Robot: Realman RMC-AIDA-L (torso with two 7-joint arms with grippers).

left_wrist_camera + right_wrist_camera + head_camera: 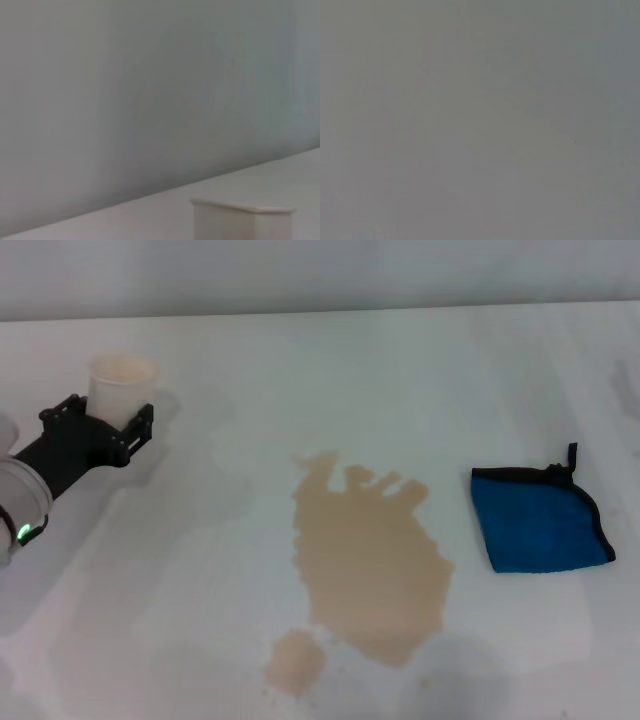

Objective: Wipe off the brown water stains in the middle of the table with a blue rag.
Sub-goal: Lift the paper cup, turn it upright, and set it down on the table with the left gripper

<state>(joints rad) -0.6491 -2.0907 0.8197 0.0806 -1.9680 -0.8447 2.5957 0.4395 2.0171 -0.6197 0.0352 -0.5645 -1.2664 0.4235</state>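
At the far left of the table, the left gripper is clamped around a cream paper cup, upright, likely parked well clear of the spill. Brown water stains sit mid-table, unwiped; the blue rag lies flat just to their right, not touching, ready for pickup. Right gripper out of sight; its wrist view shows only blank grey. Left wrist view shows just the cup rim and wall, no stains.
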